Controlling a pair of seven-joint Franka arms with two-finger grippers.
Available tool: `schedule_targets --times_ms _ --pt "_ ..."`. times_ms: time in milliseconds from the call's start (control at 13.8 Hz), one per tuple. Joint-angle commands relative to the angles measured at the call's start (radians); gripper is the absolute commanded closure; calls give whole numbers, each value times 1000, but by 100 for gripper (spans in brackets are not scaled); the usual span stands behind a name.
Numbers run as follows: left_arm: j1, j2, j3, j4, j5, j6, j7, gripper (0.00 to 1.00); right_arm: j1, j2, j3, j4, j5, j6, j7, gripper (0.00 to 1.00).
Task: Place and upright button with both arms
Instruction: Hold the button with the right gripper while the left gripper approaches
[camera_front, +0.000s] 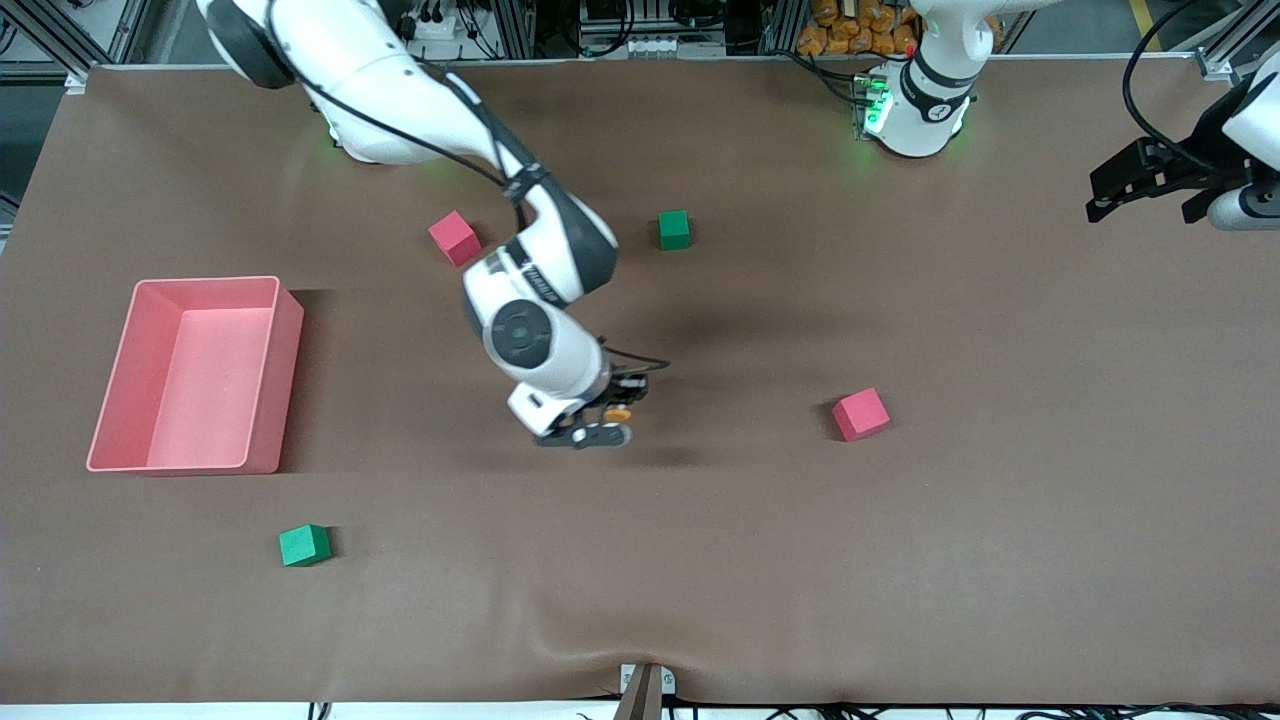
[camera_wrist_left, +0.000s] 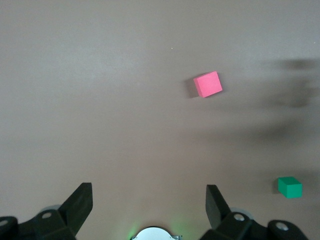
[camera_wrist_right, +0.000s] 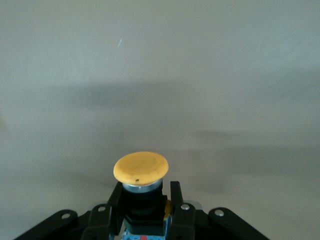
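The button (camera_wrist_right: 140, 167) has a round orange cap on a black body. My right gripper (camera_wrist_right: 145, 194) is shut on that black body, and the cap sticks out past the fingertips (camera_wrist_right: 176, 192). In the front view the right gripper (camera_front: 612, 420) holds the button (camera_front: 617, 411) just above the middle of the brown table. My left gripper (camera_front: 1110, 195) hangs in the air at the left arm's end of the table, where the arm waits. Its fingers (camera_wrist_left: 80, 202) stand wide apart, so the left gripper (camera_wrist_left: 148, 200) is open with nothing between them.
A pink bin (camera_front: 285, 380) stands toward the right arm's end. One pink cube (camera_front: 455, 238) and one green cube (camera_front: 674, 229) lie nearer the bases. Another pink cube (camera_front: 861, 414) sits beside the held button, and another green cube (camera_front: 304, 545) lies near the front edge.
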Motion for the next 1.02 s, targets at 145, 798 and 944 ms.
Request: schedule_targets --times_ms 145,798,944 --pt "0 10 -8 20 12 -11 2 0 91 99 -16 47 -9 76 77 100" --pt "-128 216 -14 22 -10 14 -87 0 133 141 -19 47 -51 139 101 0" --pt "-179 280 -14 23 -25 22 -95 0 116 123 -18 47 -52 131 101 0"
